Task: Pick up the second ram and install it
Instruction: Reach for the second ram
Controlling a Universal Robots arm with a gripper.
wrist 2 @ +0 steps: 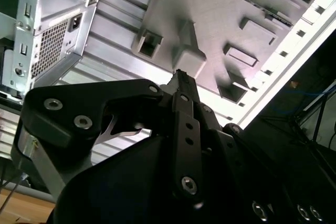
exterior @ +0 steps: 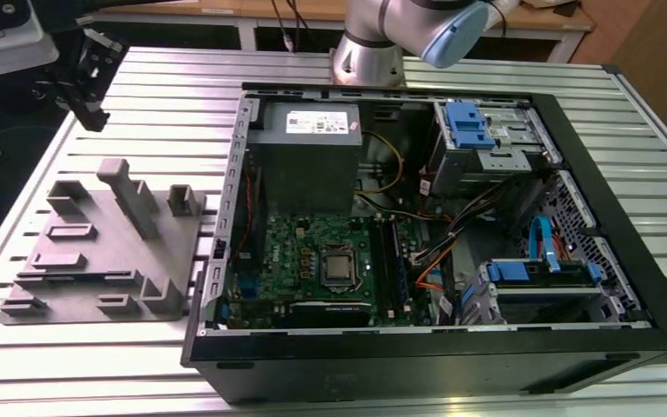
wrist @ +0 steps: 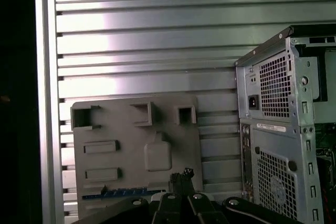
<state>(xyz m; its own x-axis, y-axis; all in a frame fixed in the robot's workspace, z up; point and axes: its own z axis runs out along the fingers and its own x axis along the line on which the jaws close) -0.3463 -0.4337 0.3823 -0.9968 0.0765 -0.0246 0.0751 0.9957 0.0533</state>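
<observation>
The black end effector, closed on nothing, hovers over a grey moulded plastic holder on the slatted metal table, where the second ram, a thin dark-blue memory stick, lies near its tip and slightly to one side, long axis along the holder's edge.

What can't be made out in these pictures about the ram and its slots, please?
Ram: in the first wrist view, a thin blue strip on the fixture beside the gripper; too small to be sure of.
Slots: in the exterior view, too dark and small to tell whether any is filled.
Case interior: in the first wrist view, hidden by its rear wall.
</observation>
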